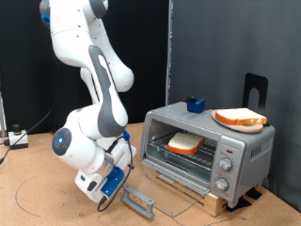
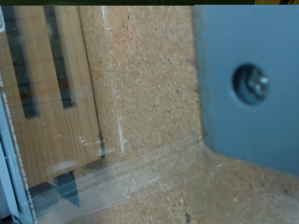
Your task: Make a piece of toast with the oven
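Observation:
The silver oven [image 1: 212, 151] stands on a wooden board, its glass door [image 1: 160, 181] folded down open with the grey bar handle [image 1: 139, 200] at the front. One bread slice [image 1: 183, 143] lies on the wire rack inside. A second slice [image 1: 240, 118] rests on a plate on top of the oven. My gripper [image 1: 108, 193] hangs low by the table, just to the exterior view's left of the door handle, with nothing seen between its fingers. The wrist view shows the grey door handle and the door's glass [image 2: 56, 121] over the tabletop.
A small blue object [image 1: 196, 104] sits on the oven top beside the plate. A black stand [image 1: 256, 89] rises behind the oven. Cables and a small box [image 1: 17, 138] lie at the exterior view's left. A dark curtain hangs behind.

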